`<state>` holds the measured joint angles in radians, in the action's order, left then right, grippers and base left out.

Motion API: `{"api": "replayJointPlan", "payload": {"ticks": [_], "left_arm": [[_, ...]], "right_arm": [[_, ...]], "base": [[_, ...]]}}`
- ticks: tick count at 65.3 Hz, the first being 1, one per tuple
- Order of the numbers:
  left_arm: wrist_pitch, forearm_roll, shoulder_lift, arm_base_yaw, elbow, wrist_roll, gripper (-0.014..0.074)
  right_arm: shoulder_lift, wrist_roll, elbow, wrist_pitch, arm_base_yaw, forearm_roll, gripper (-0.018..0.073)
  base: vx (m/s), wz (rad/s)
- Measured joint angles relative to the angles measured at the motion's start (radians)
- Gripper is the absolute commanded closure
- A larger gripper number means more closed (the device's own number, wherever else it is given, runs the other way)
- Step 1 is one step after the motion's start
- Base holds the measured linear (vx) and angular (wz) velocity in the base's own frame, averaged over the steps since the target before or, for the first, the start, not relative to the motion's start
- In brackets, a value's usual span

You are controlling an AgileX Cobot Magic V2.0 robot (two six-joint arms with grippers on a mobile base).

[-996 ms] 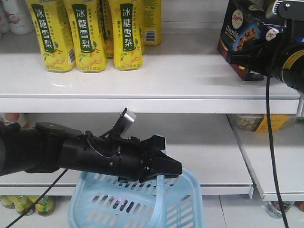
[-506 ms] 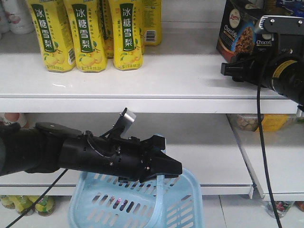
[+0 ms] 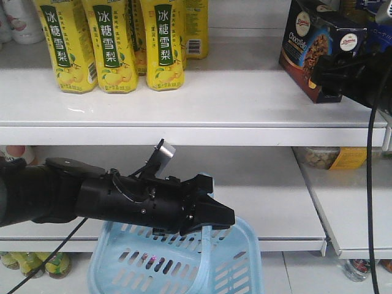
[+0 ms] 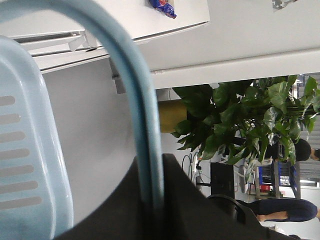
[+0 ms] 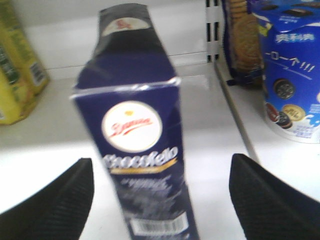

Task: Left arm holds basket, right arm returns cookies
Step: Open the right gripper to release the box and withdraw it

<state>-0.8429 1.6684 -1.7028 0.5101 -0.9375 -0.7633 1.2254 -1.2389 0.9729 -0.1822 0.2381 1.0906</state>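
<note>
I am holding the pale blue loop handle [image 4: 145, 150] of the basket [image 3: 184, 266] with my left fingers [image 3: 214, 215] clamped together on it, the basket hanging below the lower shelf's front edge. My right fingers [image 5: 160, 200] are standing wide apart on either side of the cookies [image 5: 140, 150], not touching the box. The cookies are resting on the upper shelf [image 3: 233, 98], well right of the yellow drink bottles [image 3: 116, 43].
</note>
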Motion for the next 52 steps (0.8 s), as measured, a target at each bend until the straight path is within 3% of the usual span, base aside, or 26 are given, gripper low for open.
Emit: {"api": "replayJointPlan", "payload": {"ticks": [23,52], "left_arm": [[0.000,0.000,0.000,0.000,0.000,0.000,0.0603],[0.001,0.000,0.000,0.000,0.000,0.000,0.0603]], "right_arm": [[-0.163,0.009,-0.135,0.023,0.000,-0.004,0.0014],[-0.596,0.094,-0.363,0.029,0.000,-0.004,0.0015]], "base": [[0.00,0.00],[0.00,0.00]]}}
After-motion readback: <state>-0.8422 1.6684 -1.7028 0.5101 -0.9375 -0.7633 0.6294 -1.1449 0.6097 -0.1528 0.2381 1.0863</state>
